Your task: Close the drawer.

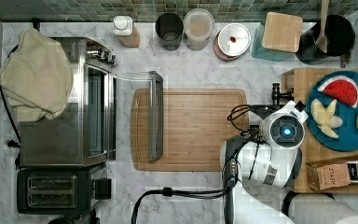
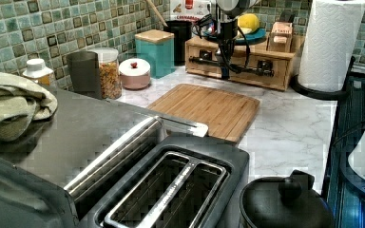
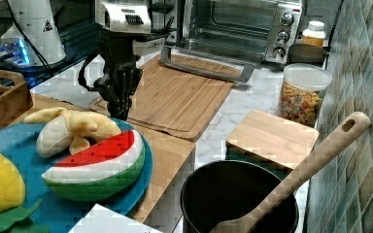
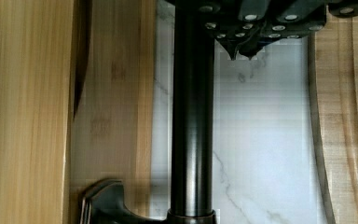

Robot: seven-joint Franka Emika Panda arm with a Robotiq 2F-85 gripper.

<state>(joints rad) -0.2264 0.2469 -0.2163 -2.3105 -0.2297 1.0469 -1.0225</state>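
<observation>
The drawer sits in a light-wood box on the marble counter, its front [image 2: 247, 79] carrying a long black bar handle [image 2: 255, 71]. In the wrist view the handle [image 4: 192, 116] runs past the drawer front [image 4: 112, 116], and a thin dark slit shows beside the box's top. My gripper [image 4: 243, 52] is shut with nothing in it, on the counter side of the bar and close to it. It hangs fingers-down before the handle [image 2: 225, 72] and next to the box's edge [image 3: 120, 112]. The arm's wrist [image 1: 286, 130] covers most of the handle [image 1: 276, 92].
A bamboo cutting board [image 1: 196, 128] lies in front of the box. The toaster oven's glass door [image 1: 154, 116] hangs open over the board's far edge. A blue plate [image 1: 342, 140] of toy fruit rests on the box. A paper towel roll [image 2: 330, 42] stands beside it.
</observation>
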